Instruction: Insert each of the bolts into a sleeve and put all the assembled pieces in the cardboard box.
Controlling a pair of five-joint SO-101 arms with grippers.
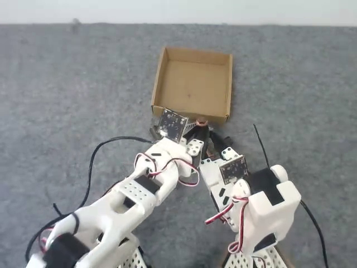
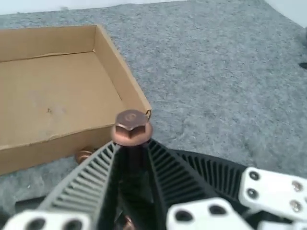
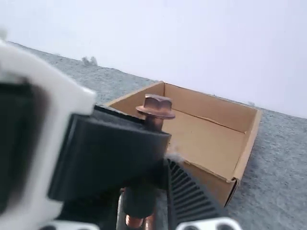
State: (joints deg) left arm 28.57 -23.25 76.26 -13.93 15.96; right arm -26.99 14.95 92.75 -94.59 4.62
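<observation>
High view shows one cardboard box (image 1: 158,78); left claw (image 2: 131,147) grips one bolt (image 2: 132,125).

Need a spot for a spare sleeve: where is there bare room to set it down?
The cardboard box floor is bare. Carpet left of the box and right of it is open. It is crowded before the box's near wall, where both arms meet at the bolt, and a black cable loops left of them.

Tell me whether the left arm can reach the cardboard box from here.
Probably yes: the left gripper, shut on a bolt, sits just outside the open cardboard box, with nothing standing between them.
</observation>
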